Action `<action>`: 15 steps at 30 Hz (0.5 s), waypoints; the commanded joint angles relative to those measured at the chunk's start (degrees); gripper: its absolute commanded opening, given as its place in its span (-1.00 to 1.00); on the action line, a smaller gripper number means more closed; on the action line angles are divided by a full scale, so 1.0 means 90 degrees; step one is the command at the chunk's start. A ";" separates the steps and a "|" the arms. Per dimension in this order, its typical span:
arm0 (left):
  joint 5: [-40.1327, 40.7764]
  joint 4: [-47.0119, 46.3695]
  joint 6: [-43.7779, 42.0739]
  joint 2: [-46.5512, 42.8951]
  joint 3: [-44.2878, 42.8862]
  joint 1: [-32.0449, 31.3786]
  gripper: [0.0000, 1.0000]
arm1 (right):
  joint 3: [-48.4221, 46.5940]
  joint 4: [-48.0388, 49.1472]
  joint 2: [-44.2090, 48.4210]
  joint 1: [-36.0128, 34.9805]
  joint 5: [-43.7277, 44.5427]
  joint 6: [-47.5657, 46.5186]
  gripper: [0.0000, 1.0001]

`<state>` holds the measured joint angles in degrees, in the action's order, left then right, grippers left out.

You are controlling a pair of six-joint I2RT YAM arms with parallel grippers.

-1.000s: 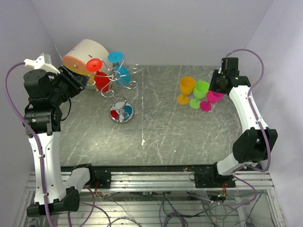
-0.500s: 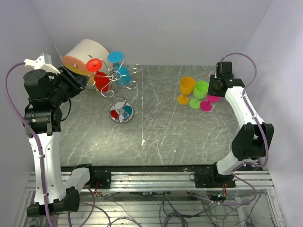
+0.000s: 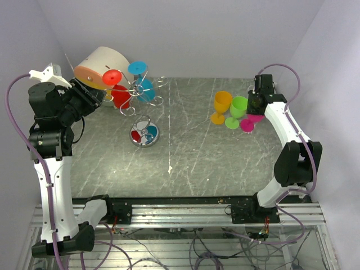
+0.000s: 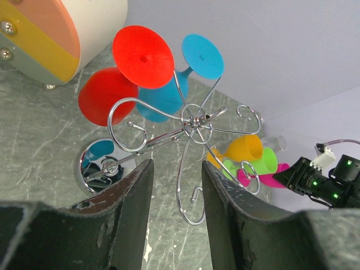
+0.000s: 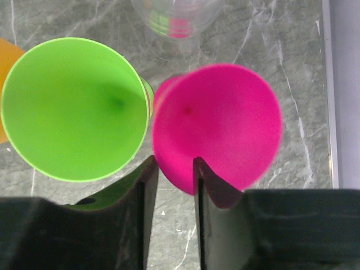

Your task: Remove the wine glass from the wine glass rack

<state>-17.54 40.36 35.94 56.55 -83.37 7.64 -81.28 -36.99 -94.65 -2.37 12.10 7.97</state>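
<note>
Upper left, the wine glass rack [image 4: 191,119] holds a red wine glass [image 4: 104,104] and a blue wine glass [image 4: 160,100], with the left gripper [image 4: 176,169] partly open before it. The right gripper [image 5: 171,166], fingers slightly parted, straddles the pink glass [image 5: 219,124].
</note>
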 commanded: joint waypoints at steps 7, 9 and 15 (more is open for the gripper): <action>0.0079 -0.0109 -0.0051 0.0051 -0.0121 -0.0033 -0.01 | 0.0080 0.0129 0.0044 -0.0018 0.0499 0.0017 -0.57; 0.0065 -0.0109 -0.0048 0.0059 -0.0121 -0.0031 -0.01 | 0.0034 0.0083 0.0044 -0.0011 0.0629 0.0053 -0.45; 0.0077 -0.0109 -0.0034 0.0070 -0.0121 -0.0041 0.01 | -0.0127 0.0070 0.0218 -0.0017 0.0627 0.0156 -0.34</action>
<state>-17.54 40.36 35.97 57.12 -83.40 7.66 -80.93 -36.91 -94.87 -2.37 16.34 8.34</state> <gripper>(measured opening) 0.501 0.323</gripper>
